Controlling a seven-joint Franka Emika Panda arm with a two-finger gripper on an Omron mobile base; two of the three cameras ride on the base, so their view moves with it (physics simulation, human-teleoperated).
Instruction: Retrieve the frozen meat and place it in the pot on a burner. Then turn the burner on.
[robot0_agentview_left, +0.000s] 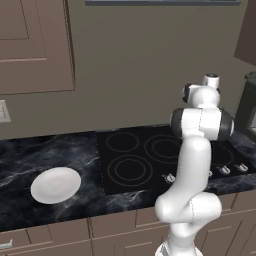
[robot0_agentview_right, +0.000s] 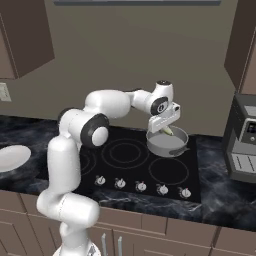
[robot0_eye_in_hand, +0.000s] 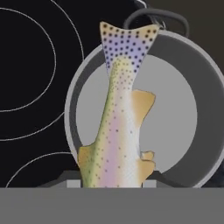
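Note:
My gripper (robot0_agentview_right: 163, 126) hangs over the back right burner of the black cooktop (robot0_agentview_right: 130, 160) and is shut on the frozen meat (robot0_agentview_right: 168, 131), a small spotted yellowish fish. In the hand view the fish (robot0_eye_in_hand: 119, 131) points tail-first away from the fingertips (robot0_eye_in_hand: 72, 183), straight over the grey inside of the pot (robot0_eye_in_hand: 175, 118). The pot (robot0_agentview_right: 167, 143), wide, shallow and grey, stands on that burner just below the hand. The fish's lower end sits about level with the pot's rim; I cannot tell whether it touches the bottom.
A row of burner knobs (robot0_agentview_right: 141, 186) runs along the cooktop's front edge. A round white plate (robot0_agentview_left: 55, 185) lies on the dark marble counter to the left. A coffee machine (robot0_agentview_right: 242, 140) stands right of the stove. Wall cabinets hang above both sides.

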